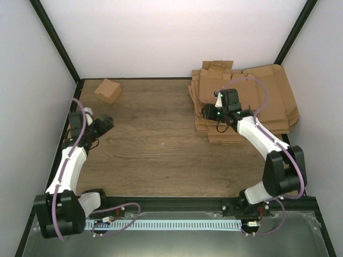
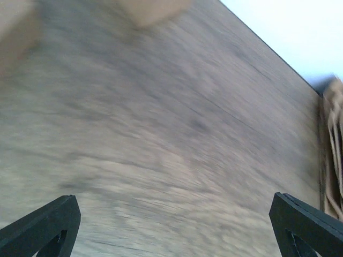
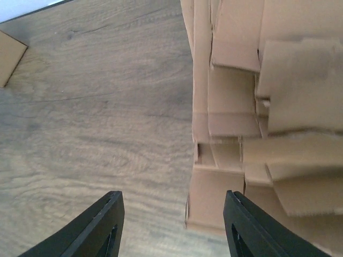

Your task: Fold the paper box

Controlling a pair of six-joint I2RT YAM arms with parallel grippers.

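I see a single paper box set apart at the back left; the stack of flat brown blanks point(image 1: 244, 101) shows at the back right. My right gripper point(image 1: 208, 111) is open and empty, hovering over the stack's left edge. In the right wrist view its fingers point(image 3: 174, 225) straddle that edge: a blank's flap point(image 3: 214, 198) lies between them, apart from both. My left gripper point(image 1: 106, 124) is open and empty over bare table at the left; its wrist view point(image 2: 174, 225) is blurred by motion and shows only wood between the fingers.
A small fully folded brown box point(image 1: 108, 90) stands at the back left; it shows blurred in the left wrist view point(image 2: 155, 8) and as a corner in the right wrist view point(image 3: 9, 56). White walls with black posts enclose the wooden table point(image 1: 161, 144).
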